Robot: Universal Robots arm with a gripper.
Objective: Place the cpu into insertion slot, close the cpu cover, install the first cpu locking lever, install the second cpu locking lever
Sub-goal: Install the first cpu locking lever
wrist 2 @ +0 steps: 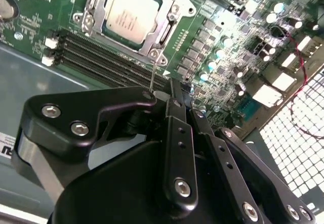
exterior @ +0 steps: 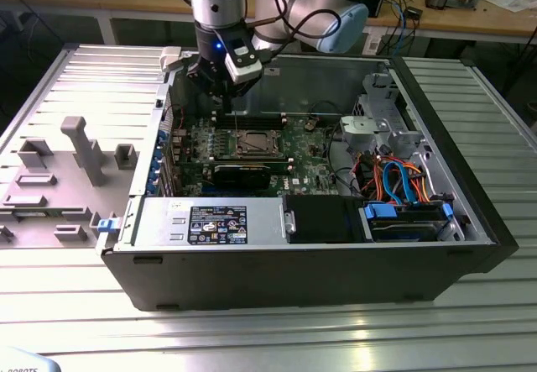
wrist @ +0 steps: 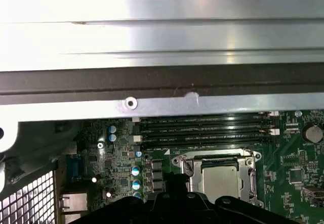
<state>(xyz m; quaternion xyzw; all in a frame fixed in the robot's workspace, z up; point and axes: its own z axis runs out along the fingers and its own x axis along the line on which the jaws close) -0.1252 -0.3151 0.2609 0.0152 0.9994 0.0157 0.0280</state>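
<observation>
The hand [wrist 2: 169, 90], pressed together, pinches a thin locking lever [wrist 2: 153, 72] beside the cpu cover [wrist 2: 169, 29], already closed over the cpu [wrist 2: 131, 14].

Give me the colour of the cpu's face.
Dull silver-grey; the cpu shows best in the second wrist view.

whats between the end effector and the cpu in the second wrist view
In the second wrist view, a thin upright metal lever and the long black memory slots lie between the end effector and the cpu.
</observation>
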